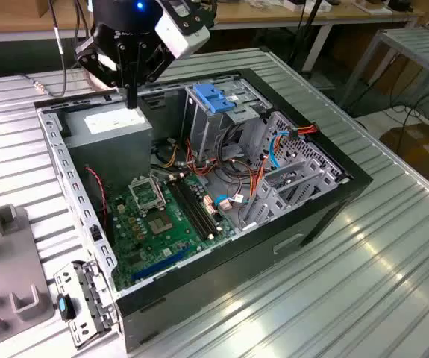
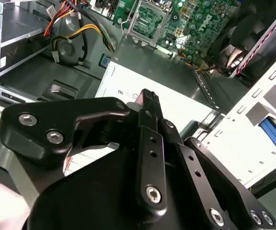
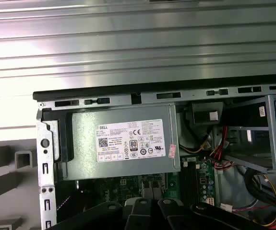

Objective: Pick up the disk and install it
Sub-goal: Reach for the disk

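Now | I see gripper (image 1: 131, 101) poised over power supply (image 1: 110, 123) in open case (image 1: 59, 153) | fingers (image 2: 150, 101) clenched, empty

grey power supply (image 3: 123, 169) (white sticker (image 3: 130, 141)) in the open case (image 3: 152, 96) — motherboard (image 3: 128, 184) just beside.

Case (image 1: 326, 205) lies open side up on the table (image 1: 363, 298). Inside it, the power supply (image 1: 113, 127) sits in the far corner toward the exterior view's left. The cage (image 1: 215, 104) stands beside it, toward the right, with cables (image 1: 236, 179) in front of the cage. Motherboard (image 1: 162, 224) lies on the case floor, in front of the power supply. Gripper (image 1: 131, 103) hangs just above the power supply's top, fingers together. Fixture plate (image 1: 9, 276) lies on the table outside the case, at the exterior view's left. Bracket (image 1: 80, 298) lies between plate and case.
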Tool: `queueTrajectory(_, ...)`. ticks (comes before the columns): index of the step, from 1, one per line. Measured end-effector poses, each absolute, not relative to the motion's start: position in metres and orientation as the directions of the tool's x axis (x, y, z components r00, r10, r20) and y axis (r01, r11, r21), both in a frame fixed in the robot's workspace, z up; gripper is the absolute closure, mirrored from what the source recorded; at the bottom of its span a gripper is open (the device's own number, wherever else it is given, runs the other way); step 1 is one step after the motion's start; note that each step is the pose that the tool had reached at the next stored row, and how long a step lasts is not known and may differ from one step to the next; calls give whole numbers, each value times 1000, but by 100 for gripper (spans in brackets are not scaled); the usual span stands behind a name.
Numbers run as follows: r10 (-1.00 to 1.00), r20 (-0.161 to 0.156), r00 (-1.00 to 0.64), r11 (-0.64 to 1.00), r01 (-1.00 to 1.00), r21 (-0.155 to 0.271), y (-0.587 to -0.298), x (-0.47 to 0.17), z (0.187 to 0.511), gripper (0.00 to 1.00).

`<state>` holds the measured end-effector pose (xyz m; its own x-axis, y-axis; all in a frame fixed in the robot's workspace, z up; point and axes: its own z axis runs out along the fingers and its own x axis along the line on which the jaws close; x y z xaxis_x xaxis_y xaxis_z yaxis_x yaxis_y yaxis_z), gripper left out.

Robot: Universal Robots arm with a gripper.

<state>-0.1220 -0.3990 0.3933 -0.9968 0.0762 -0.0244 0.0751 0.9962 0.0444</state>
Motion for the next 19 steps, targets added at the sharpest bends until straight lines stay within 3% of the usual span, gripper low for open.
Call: queueTrajectory(19, 76, -22, -997, 996, 75, 46, -399, -134, 393, 89)
